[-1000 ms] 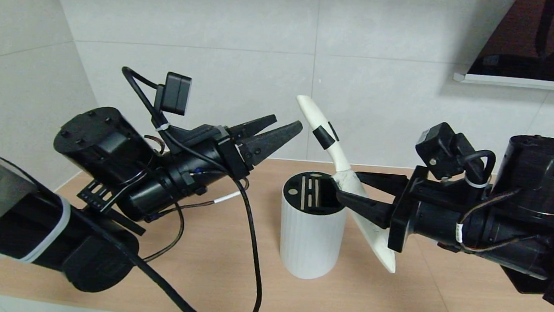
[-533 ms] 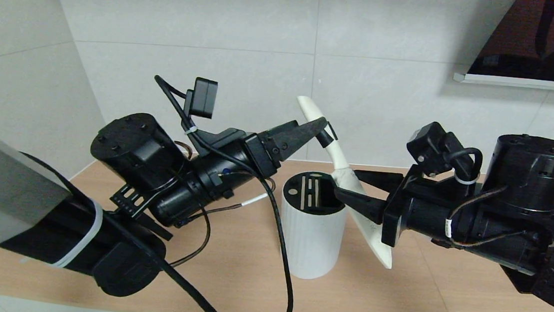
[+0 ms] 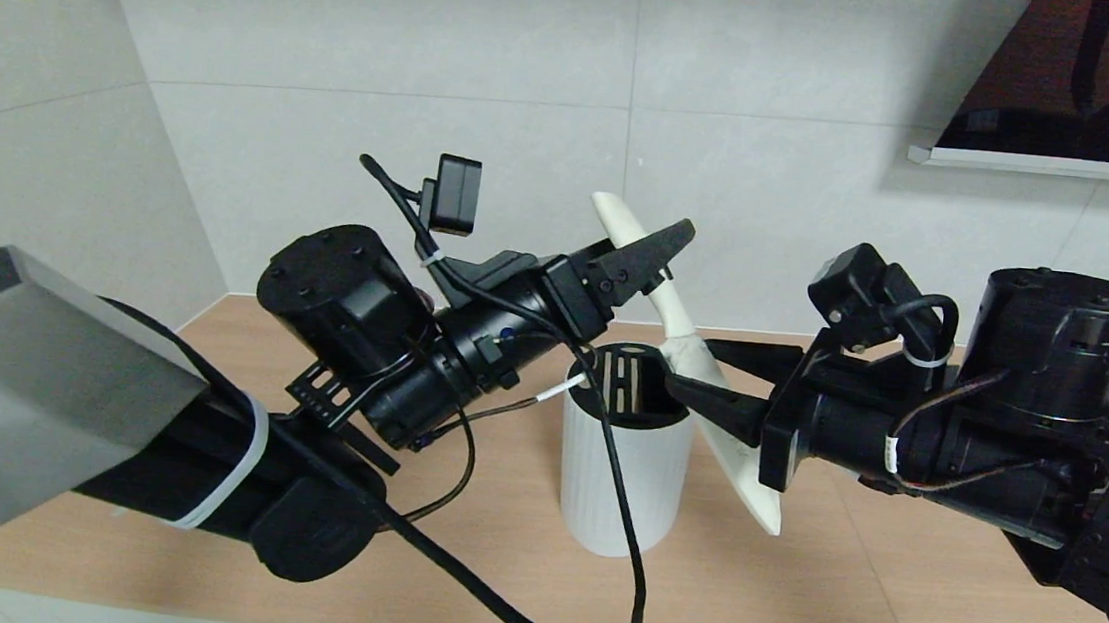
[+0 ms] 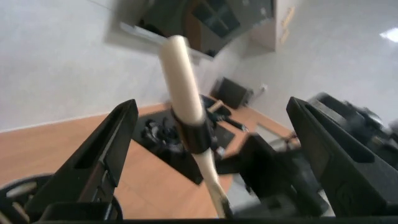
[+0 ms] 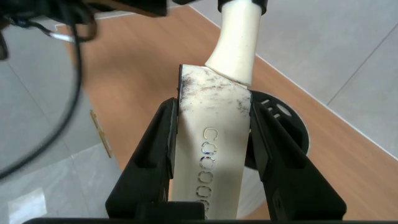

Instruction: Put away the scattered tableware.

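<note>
**Kitchen corner, head view.** Pale grey tiled wall [image 3: 498, 36] behind; a dark range hood [image 3: 1086, 87] is mounted high on it, up and to the robot's right of the holder. A light wooden countertop [image 3: 820, 606] carries a white ribbed cylindrical holder [image 3: 619, 488] with a black slotted top. A black hob [image 4: 158, 134] sits in the countertop to the holder's right.

The white knife [image 3: 677, 314] is tilted just right of the holder's rim, outside the slots. Its handle rises above the holder and its blade tip hangs over the countertop.

The right gripper [image 3: 695, 367] grips the blade across its width, level with the holder's top. The left gripper [image 4: 211, 106], above the holder, has its fingers spread either side of the black-banded handle, clear of it.
</note>
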`<state>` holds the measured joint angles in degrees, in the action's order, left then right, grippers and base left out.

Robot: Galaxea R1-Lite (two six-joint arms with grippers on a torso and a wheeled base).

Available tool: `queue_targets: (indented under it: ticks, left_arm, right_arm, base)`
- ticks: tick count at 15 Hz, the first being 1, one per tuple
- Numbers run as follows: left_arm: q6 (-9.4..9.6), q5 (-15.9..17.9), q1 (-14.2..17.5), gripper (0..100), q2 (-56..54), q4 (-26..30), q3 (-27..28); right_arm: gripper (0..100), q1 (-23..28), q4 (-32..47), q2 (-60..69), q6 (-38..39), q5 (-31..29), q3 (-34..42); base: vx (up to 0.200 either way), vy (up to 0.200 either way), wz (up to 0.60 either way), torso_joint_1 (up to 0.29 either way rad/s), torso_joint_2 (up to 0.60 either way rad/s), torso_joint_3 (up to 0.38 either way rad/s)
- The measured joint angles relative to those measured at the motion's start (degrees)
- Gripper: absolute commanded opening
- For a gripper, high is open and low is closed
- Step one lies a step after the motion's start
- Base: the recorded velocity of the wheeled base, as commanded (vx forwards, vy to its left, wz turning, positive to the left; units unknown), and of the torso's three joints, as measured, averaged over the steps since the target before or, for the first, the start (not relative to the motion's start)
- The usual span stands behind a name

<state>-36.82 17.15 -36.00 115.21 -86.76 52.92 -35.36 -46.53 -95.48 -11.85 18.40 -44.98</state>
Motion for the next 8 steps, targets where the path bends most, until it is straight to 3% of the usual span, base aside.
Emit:
queue_targets:
  ticks: [1,6,7,8]
  left_arm:
    - [0.01,-1.5,-0.8,100,0.4,0.0,1.1]
    - [0.04,-2.0,-3.1,100,1.6,0.1,2.1]
    - [0.01,-2.5,-3.3,0,1.9,0.1,2.3]
    - [0.01,-3.1,-3.3,0,2.1,0.1,2.3]
  right_arm:
    - [0,0.0,0.0,0.0,0.0,-0.4,-0.2]
    - [0,0.0,0.0,0.0,0.0,-0.8,-0.7]
    - [0,0.0,0.0,0.0,0.0,-0.8,-0.7]
    - [0,0.0,0.0,0.0,0.0,-0.8,-0.7]
  base:
    - [0.0,0.0,0.0,0.0,0.0,0.0]
    - [0.0,0.0,0.0,0.0,0.0,0.0]
    - [0.0,0.0,0.0,0.0,0.0,0.0]
    - [0.0,0.0,0.0,0.0,0.0,0.0]
